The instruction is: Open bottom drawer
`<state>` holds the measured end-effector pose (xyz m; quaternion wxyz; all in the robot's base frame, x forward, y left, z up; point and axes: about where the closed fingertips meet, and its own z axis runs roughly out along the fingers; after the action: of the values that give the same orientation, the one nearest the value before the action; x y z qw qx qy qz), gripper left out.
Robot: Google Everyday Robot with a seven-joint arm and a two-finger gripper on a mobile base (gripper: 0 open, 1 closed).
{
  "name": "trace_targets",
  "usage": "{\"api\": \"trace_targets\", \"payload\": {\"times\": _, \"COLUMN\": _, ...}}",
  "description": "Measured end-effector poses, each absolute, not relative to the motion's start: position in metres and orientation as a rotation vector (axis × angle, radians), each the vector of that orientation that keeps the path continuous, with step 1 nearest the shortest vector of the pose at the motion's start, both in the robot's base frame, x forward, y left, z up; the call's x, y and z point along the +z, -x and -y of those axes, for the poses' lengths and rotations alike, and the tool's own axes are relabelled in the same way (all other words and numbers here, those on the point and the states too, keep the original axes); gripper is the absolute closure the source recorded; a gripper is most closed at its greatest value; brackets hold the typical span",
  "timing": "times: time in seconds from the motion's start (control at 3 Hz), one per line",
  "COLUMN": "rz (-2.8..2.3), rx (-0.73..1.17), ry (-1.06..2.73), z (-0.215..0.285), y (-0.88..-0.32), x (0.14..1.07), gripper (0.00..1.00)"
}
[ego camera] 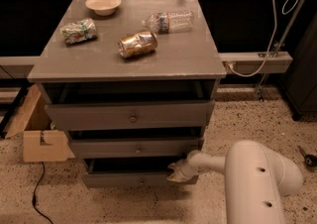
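Observation:
The bottom drawer (124,180) is the lowest and slimmest grey front of the three, with a small round knob (142,182) at its centre. It stands pulled out a little, with a dark gap above its front. My gripper (174,172) is at the drawer's upper right corner, at the end of my white arm (247,173) that reaches in from the lower right. The middle drawer (136,147) and the top drawer (130,116) sit above it, each slightly out.
On the grey cabinet top (188,59) lie a white bowl (103,4), a crushed green can (78,30), a gold can (137,43) and a clear plastic bottle (168,21). A cardboard box (37,134) stands on the speckled floor at the left. A black cable (35,196) runs nearby.

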<state>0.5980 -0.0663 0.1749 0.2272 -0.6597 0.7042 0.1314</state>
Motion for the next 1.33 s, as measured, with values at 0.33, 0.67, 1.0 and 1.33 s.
{"api": "trace_targets", "payload": {"times": 0.33, "rz": -1.94, "rx": 0.362, "ry": 1.818, "z": 0.066, "y": -0.598, "x": 0.175, "gripper": 0.69}}
{"api": "trace_targets", "payload": {"times": 0.67, "rz": -1.94, "rx": 0.362, "ry": 1.818, "z": 0.066, "y": -0.598, "x": 0.175, "gripper": 0.46}}
{"api": "trace_targets", "payload": {"times": 1.0, "rz": -1.947, "rx": 0.397, "ry": 1.836, "z": 0.065, "y": -0.589, "x": 0.169, "gripper": 0.22}}
{"api": "trace_targets", "payload": {"times": 1.33, "rz": -1.981, "rx": 0.457, "ry": 1.861, "z": 0.064, "y": -0.561, "x": 0.162, "gripper": 0.01}}
